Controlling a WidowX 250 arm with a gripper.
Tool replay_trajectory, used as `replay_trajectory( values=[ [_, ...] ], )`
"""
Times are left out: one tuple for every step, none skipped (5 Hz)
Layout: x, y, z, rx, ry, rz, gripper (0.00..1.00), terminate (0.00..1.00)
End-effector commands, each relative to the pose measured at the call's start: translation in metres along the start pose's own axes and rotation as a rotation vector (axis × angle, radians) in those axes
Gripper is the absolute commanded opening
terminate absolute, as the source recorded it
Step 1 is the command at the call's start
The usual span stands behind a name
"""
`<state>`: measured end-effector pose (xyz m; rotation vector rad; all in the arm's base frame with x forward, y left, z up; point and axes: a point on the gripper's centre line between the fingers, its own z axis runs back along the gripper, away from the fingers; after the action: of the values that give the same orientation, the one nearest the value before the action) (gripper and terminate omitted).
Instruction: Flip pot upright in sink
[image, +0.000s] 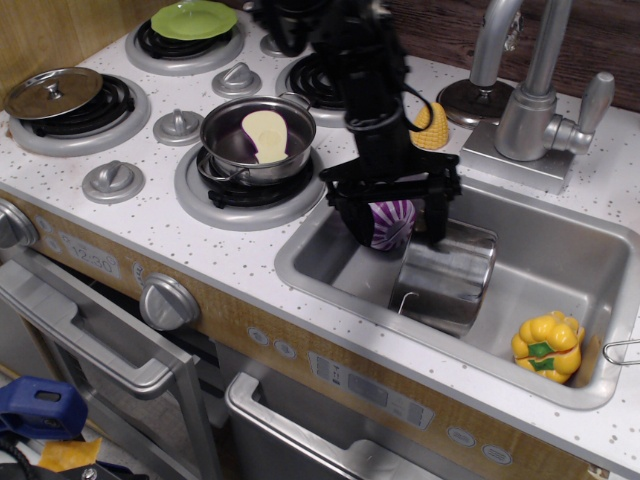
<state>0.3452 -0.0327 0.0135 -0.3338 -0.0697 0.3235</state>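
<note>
A black gripper (394, 222) is hanging with its fingers spread wide apart, holding nothing, over the sink (560, 262). Just below it, the shiny pot (445, 283) is lying on its side beside a purple striped ball (391, 221).

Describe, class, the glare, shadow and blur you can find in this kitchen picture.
In the only view, observation.image: bright reflections streak the pot and the sink wall; the gripper and its arm look dark and slightly soft-edged; shadow darkens the sink floor near the purple toy; the yellow pepper stays sharp.
</note>
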Motion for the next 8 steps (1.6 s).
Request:
replay_trajectory(
  values=[
    [0.011, -0.013, 0.015, -0.151, -0.089, -0.013, 1.0, 0.0],
    [0.014, -0.019, 0.004, -0.2, -0.11, 0.01, 1.0, 0.0],
    [0.012, -0.023, -0.009, -0.206, -0.145, 0.021, 1.0, 0.0],
    [0.008, -0.026, -0.019, -0.221, -0.167, 0.035, 1.0, 0.0],
    [0.005, -0.03, -0.026, -0.229, -0.184, 0.05, 0.0, 0.0],
    [0.007, -0.031, -0.022, -0.203, -0.181, 0.04, 0.0, 0.0],
    [0.012, -0.037, -0.013, -0.029, -0.173, -0.012, 0.0, 0.0],
    [0.014, -0.038, -0.011, 0.084, -0.161, -0.048, 0.0, 0.0]
  ],
)
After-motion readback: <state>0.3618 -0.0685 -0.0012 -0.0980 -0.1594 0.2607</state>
